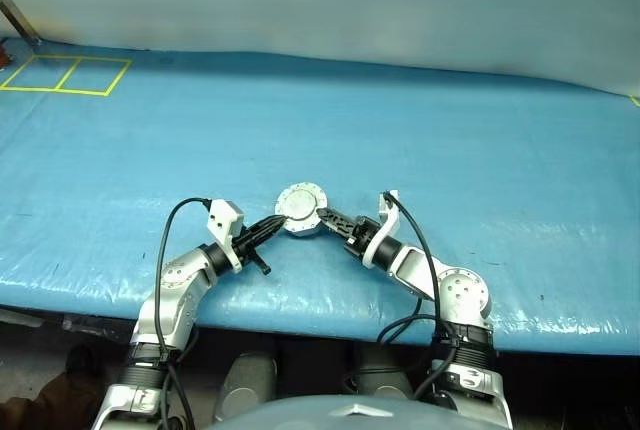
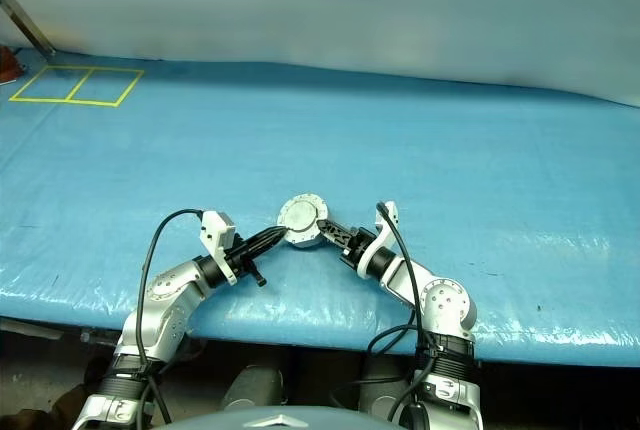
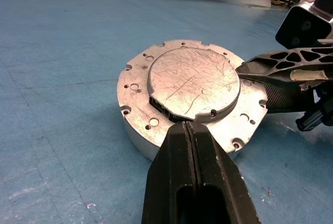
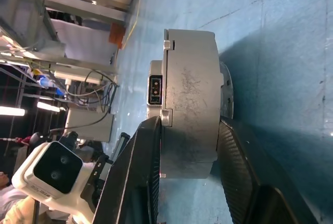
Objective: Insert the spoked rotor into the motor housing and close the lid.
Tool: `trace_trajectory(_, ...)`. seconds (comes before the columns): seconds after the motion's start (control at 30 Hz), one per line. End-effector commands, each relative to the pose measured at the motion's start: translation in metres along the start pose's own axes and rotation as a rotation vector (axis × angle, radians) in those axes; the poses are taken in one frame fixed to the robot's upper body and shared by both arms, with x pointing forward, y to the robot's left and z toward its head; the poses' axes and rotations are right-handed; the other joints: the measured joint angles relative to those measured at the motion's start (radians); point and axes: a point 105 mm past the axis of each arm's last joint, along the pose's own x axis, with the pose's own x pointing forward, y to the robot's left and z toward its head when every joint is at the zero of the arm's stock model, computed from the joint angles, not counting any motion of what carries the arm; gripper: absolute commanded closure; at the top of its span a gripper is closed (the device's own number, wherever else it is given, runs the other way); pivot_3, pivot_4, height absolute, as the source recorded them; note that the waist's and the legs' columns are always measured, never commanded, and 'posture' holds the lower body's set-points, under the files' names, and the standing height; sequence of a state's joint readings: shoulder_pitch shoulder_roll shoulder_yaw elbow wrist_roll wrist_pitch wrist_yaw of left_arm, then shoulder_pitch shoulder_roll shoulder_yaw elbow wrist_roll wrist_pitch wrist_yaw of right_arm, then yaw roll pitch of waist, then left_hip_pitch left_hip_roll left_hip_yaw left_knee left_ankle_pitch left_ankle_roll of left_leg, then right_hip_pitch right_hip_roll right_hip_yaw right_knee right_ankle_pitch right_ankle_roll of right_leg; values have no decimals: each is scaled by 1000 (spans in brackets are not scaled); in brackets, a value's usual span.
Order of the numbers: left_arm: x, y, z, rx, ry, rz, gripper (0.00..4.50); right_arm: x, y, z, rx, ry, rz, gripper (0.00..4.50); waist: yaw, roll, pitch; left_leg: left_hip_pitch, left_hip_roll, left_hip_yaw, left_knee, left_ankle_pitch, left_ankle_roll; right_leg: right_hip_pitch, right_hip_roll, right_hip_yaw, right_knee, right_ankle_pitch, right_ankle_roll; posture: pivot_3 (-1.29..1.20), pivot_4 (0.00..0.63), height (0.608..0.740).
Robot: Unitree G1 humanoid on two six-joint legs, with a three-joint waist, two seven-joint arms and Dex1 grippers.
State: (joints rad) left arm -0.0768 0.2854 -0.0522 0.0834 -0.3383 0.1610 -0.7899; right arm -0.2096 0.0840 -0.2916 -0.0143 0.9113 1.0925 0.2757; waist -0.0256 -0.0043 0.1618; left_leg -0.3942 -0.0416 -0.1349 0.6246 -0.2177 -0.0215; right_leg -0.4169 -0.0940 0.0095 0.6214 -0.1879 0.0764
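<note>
The motor housing (image 1: 301, 208), a low round silver-grey can, rests near the front of the blue table (image 1: 420, 130). Its round lid (image 3: 192, 81) lies closed on top, inside a flange of screw holes. The spoked rotor is hidden. My left gripper (image 3: 188, 125) is shut, its tips against the lid's near edge. My right gripper (image 4: 190, 125) reaches in from the opposite side. It has closed across the housing's height, with one finger (image 3: 276, 70) on the top flange and the other against the base.
Yellow tape squares (image 1: 65, 75) mark the table's far left corner. The table's front edge (image 1: 330, 325) runs below both forearms. A pale wall (image 1: 330, 0) closes off the back.
</note>
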Motion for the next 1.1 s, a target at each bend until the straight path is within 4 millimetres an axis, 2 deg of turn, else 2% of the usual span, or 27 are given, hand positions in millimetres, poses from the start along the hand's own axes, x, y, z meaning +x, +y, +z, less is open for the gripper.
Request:
trace_trajectory(0.03,2,-7,-8,-11,31,-24,4500,7,10,-8,12,14,40,3243,0,0,0,0,0,0,0,0,0,0,0,0,0,0,0,0,150,740)
trace_trajectory(0.17,2,-6,-4,-41,5,-14,4500,8,9,-5,22,0,30,3328,-1,0,0,0,0,0,0,0,0,0,0,0,0,0,0,0,150,740)
trace_trajectory(0.37,-4,2,21,-350,-158,22,4500,6,19,6,81,-69,84,3328,-2,0,2,-2,0,0,0,0,0,-1,0,0,0,0,0,0,150,740)
trace_trajectory(0.5,-11,1,19,-438,-139,4,4500,5,28,14,120,-110,134,3328,-9,0,3,-6,0,0,0,0,0,-5,0,0,0,0,0,0,150,740)
trace_trajectory(0.67,-18,6,20,-562,-197,31,4500,2,44,19,140,-136,220,3328,-15,-1,7,-8,0,1,0,0,1,-9,1,0,1,1,1,0,150,740)
trace_trajectory(0.8,-21,10,30,-697,-343,45,3584,1,59,25,133,-154,280,3328,-14,-1,8,-8,1,1,0,0,1,-9,1,0,2,0,1,0,150,740)
trace_trajectory(1.0,-21,1,44,-910,-489,-62,1545,-2,73,30,122,-164,335,3328,-14,-3,9,-9,1,1,1,0,1,-9,1,0,1,0,0,0,150,740)
trace_trajectory(1.1,-20,-6,48,-957,-490,-141,502,-3,77,30,119,-163,346,3328,-14,-3,9,-9,1,1,1,0,1,-9,1,0,2,0,0,0,150,740)
